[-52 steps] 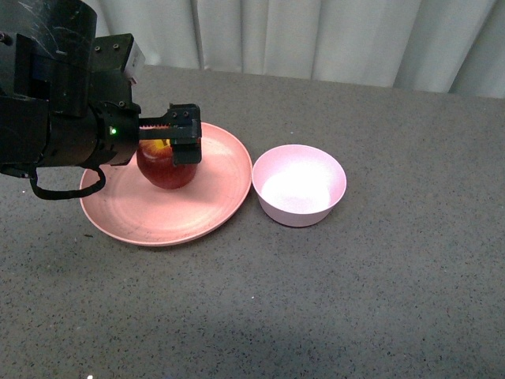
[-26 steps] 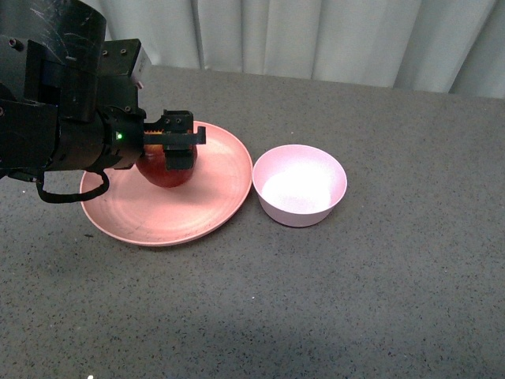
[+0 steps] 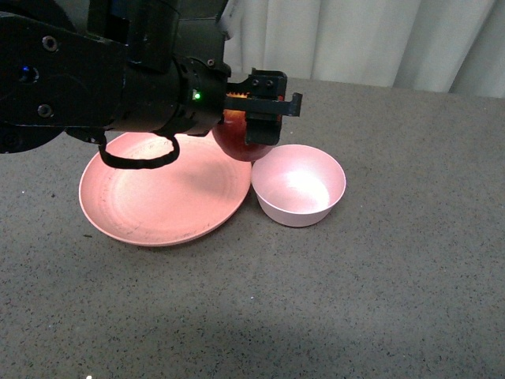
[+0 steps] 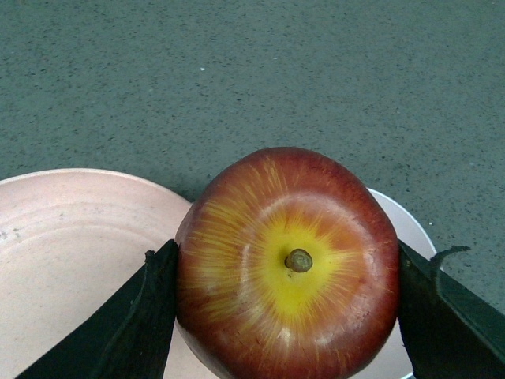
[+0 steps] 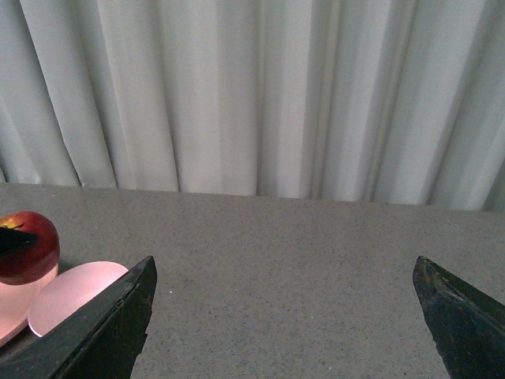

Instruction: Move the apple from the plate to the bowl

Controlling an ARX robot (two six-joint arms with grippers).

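Observation:
My left gripper (image 3: 260, 118) is shut on the dark-red apple (image 3: 239, 142) and holds it in the air, above the gap between the plate's right rim and the bowl's left rim. In the left wrist view the apple (image 4: 288, 268) shows its stem and yellow top, with a black finger (image 4: 150, 316) pressed on each side. The salmon-pink plate (image 3: 158, 197) lies bare at left. Just right of it stands the small pale pink bowl (image 3: 300, 185) with nothing in it. My right gripper (image 5: 284, 264) is open over bare tabletop and does not show in the front view.
The grey speckled tabletop (image 3: 379, 300) stretches in front and to the right of the dishes. A white curtain (image 5: 260, 95) hangs behind the table's far edge. The left arm's black body (image 3: 95, 71) covers the far left of the table.
My left gripper has lifted the apple off the plate and carried it right, toward the bowl's near-left rim. The plate and bowl have stayed put.

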